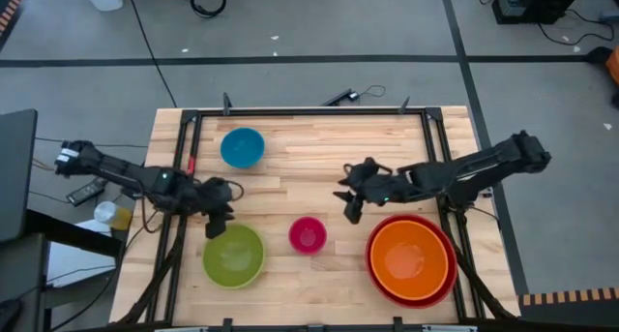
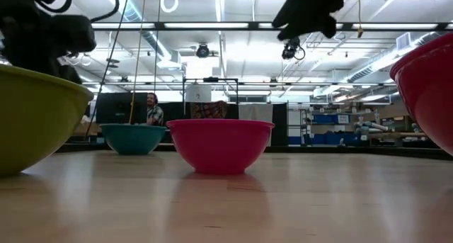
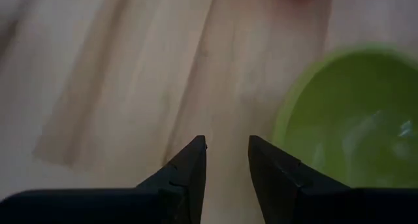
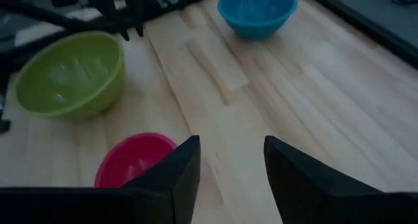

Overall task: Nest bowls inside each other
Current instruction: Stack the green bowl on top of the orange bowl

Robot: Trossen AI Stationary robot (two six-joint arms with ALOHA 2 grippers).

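On my overhead feed the left hand (image 1: 219,219) sat at the table's (image 1: 319,138) left side, just above the far rim of the green bowl (image 1: 233,256). Its wrist camera showed the two fingers (image 3: 189,168) a narrow gap apart with bare wood between them and nothing held; the green bowl lay just off to one side of them. The blue bowl (image 1: 242,147) stood farther back on the table, well apart from the others. Moving right, the small pink bowl (image 1: 308,235) rested alone near the front middle, between the green bowl and the stacked pair. The right hand (image 1: 351,208) hung over open wood between the pink bowl and the stack, fingers (image 4: 173,175) parted and empty. At the right front the orange bowl (image 1: 410,256) already sat nested inside the red bowl (image 1: 447,284), whose rim showed around it. In the low view a person (image 2: 152,108) was visible beyond the table.
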